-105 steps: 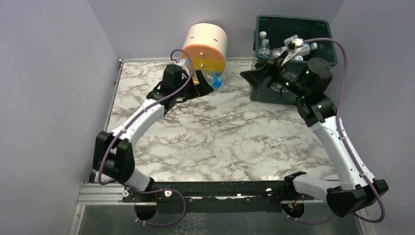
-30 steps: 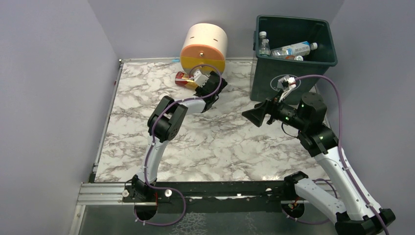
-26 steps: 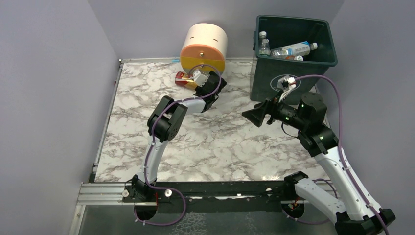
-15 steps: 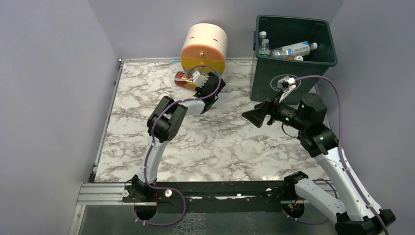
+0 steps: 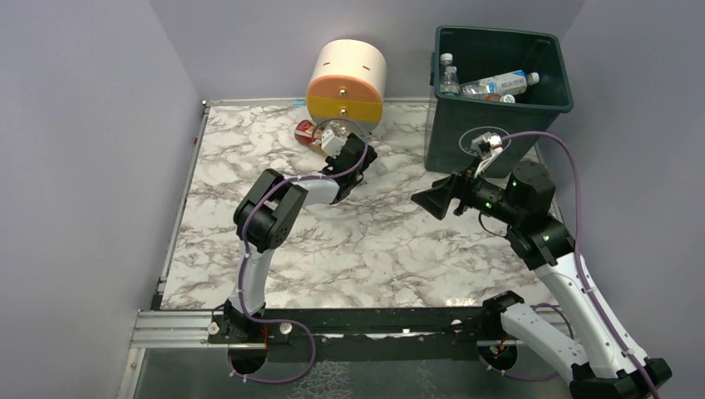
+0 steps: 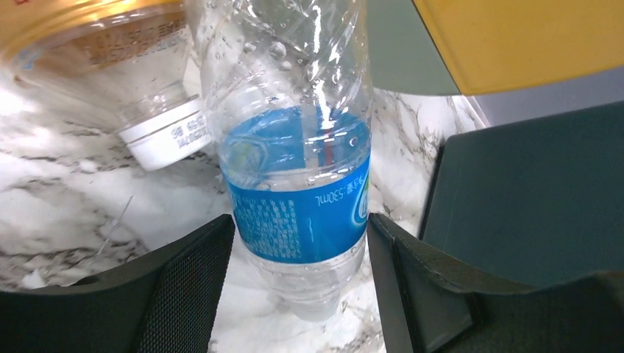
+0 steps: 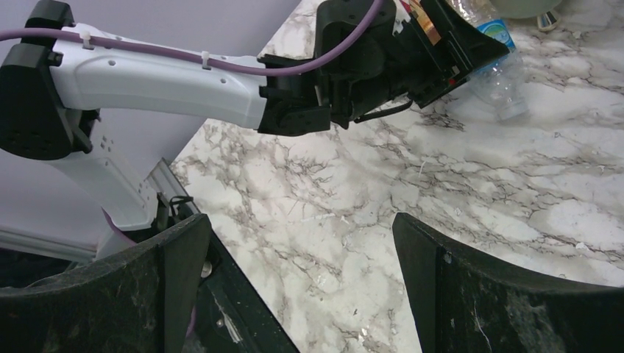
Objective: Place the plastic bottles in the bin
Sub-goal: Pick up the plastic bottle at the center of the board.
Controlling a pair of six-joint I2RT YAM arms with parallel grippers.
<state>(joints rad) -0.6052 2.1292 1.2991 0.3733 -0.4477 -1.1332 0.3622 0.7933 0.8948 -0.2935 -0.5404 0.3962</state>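
Note:
A clear bottle with a blue label (image 6: 298,206) lies neck-first between my left gripper's (image 6: 300,220) fingers, and both pads press its label. That gripper (image 5: 356,158) is low over the table, just in front of the round drawer unit. The right wrist view shows the bottle (image 7: 500,81) sticking out of the jaws. A second bottle with a white cap (image 6: 110,66) lies beside it. The dark green bin (image 5: 503,104) at the back right holds several bottles (image 5: 497,85). My right gripper (image 5: 434,199) hovers open and empty in front of the bin, marble showing between its fingers (image 7: 300,220).
The cream, orange and grey drawer unit (image 5: 347,79) lies tilted at the table's back edge, just behind the left gripper. The bin's wall (image 6: 530,191) stands close on the left gripper's right. Purple walls enclose the table on three sides.
The left gripper's jaws have closed in on the blue-labelled bottle. The left arm drew back a little from the drawer unit, its elbow swinging left. The right arm came down and drew back.

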